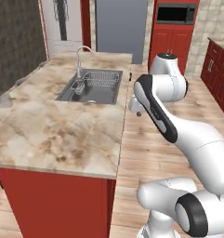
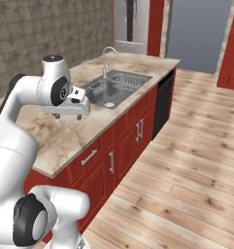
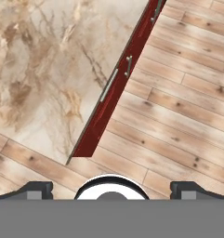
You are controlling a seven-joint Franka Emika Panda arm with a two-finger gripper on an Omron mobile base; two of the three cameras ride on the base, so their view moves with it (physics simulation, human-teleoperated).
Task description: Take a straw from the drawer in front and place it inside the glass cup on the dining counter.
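With the fingers [image 2: 68,116] spread and empty over the bench [image 1: 53,135] edge, the glass cup [image 1: 5,100] (far at ten o'clock) risks toppling on a careless reach.

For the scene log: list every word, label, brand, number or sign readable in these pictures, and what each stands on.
None can be read.
The microwave front shows no legible brand or digits at this size.
The fridge doors carry no visible lettering.
The dining counter, the sink and the red cabinets are unmarked.
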